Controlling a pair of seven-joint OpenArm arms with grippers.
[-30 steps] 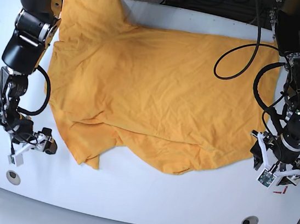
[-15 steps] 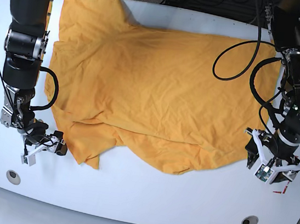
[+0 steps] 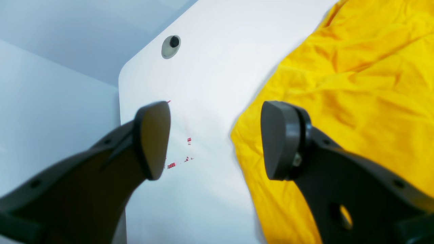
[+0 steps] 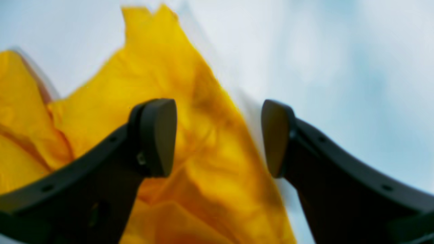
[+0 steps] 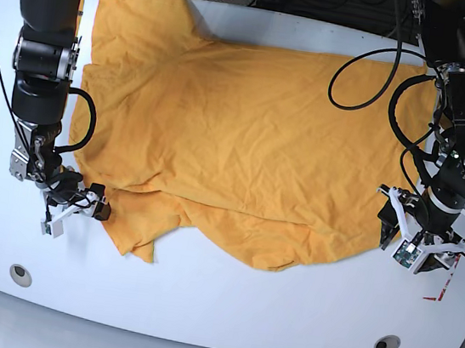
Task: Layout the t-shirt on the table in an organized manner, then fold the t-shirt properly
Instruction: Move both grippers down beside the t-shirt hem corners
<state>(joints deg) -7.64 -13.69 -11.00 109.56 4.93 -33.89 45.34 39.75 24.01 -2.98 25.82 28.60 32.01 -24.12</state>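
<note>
Both claws have moved in toward the t-shirt (image 5: 237,140): the left claw (image 3: 215,139) and right claw (image 4: 218,137) are spread, empty, above its near corners; grasping probably comes next.

t-shirt (image 5: 245,141): thin wrinkled cloth | table (image 5: 223,310): glossy smooth white | jaws: matt black plastic

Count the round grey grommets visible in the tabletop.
2. One grommet sits near the table's front edge on the base view's left; the other grommet sits near the front edge on its right. The t-shirt could hide more.
</note>
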